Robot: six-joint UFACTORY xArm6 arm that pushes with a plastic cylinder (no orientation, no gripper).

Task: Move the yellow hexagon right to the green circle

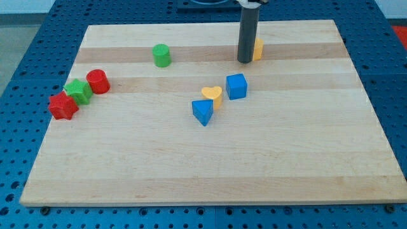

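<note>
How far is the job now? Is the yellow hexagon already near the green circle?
Nothing looks done yet: the yellow hexagon sits near the view's top, far to the view's right of the green circle. In hand: my tip stands at the hexagon's left side, partly hiding it; contact cannot be told. Left: bring the tip around to the hexagon's right side and push the hexagon leftward across the board until it rests just right of the circle.

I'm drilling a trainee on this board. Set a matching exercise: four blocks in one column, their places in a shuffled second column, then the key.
1. green circle
2. yellow hexagon
3. blue cube
4. red star

A. far at the view's left
B. partly hidden behind the rod, just right of my tip
C. right of the yellow heart
D. alone, upper left of centre

Pairs: 1-D, 2-B, 3-C, 4-A
</note>
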